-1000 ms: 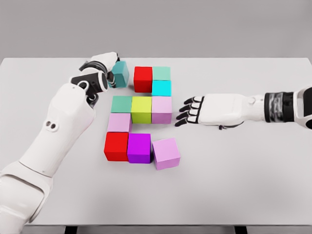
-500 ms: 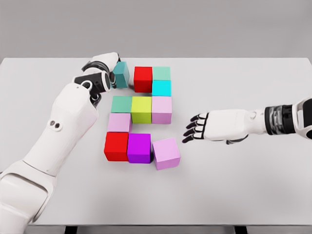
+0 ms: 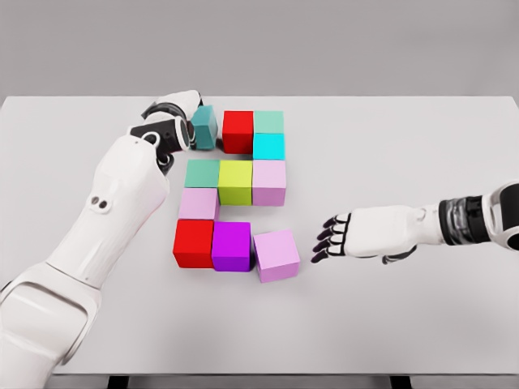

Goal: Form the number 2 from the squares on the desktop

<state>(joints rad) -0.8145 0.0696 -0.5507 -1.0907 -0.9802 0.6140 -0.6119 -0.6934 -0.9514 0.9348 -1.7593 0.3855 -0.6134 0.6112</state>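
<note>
Head view. The squares are rigid, smooth-faced cubes, judged light and stiff; flat opposite faces offer the natural hold, and a flat push on one side should slide them. Left hand (image 3: 172, 121) at the far left of the figure, fingers curled against the dark teal cube (image 3: 203, 127), which sits just beside the red cube (image 3: 238, 131) of the top row; whether it is gripped or only pushed cannot be told. Right hand (image 3: 349, 233) low over the desk (image 3: 422, 146), fingers loosely spread, holding nothing, near the skewed pink cube (image 3: 276, 254) that stands just apart from the purple cube (image 3: 232, 245) at the bottom row's end. Desk edges lie well apart from the figure; open room on the right and front
</note>
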